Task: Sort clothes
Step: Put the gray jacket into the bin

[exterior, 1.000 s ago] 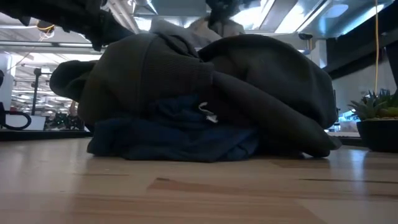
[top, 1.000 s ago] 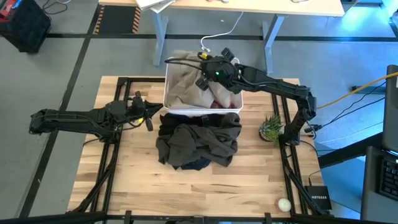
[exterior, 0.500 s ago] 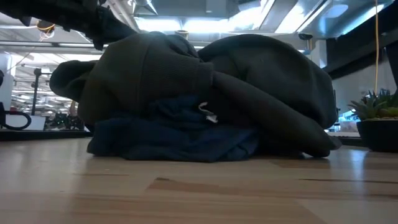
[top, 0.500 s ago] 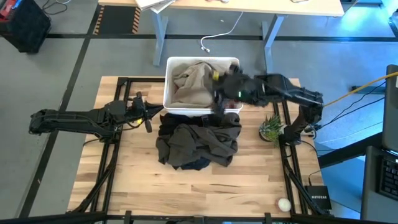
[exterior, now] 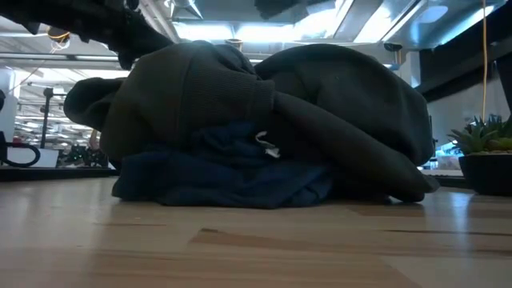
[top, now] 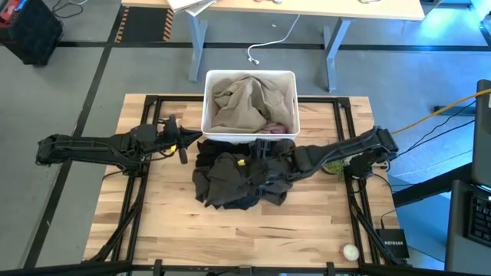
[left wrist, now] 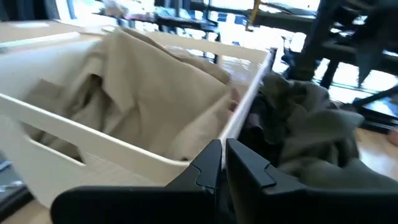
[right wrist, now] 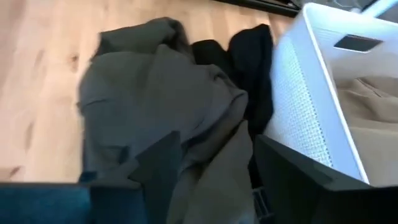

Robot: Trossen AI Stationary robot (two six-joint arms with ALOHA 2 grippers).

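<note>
A white bin [top: 210, 100] at the table's far middle holds a beige-khaki garment [top: 245, 103] and a bit of pale pink cloth [top: 278, 129]. A heap of dark olive-grey and black clothes [top: 242, 180] lies on the table against the bin's near side. In the low view a navy garment [exterior: 224, 172] with a white drawstring [exterior: 268, 146] lies under it. My right gripper [right wrist: 217, 168] is open above the heap [right wrist: 155, 93], next to the bin wall [right wrist: 298, 106]. My left gripper [left wrist: 222, 162] is shut and empty to the left of the bin [left wrist: 124, 149].
A small potted plant [top: 334, 157] stands on the table right of the heap, under my right arm. A small white round object [top: 350, 251] lies near the front right corner. Bare wood shows along the table's near side [top: 245, 230].
My right gripper has swung from above the bin toward the table's near edge and down, and now stands over the dark heap. The beige garment, raised above the bin a second ago, now lies settled in the bin. The heap has not moved.
</note>
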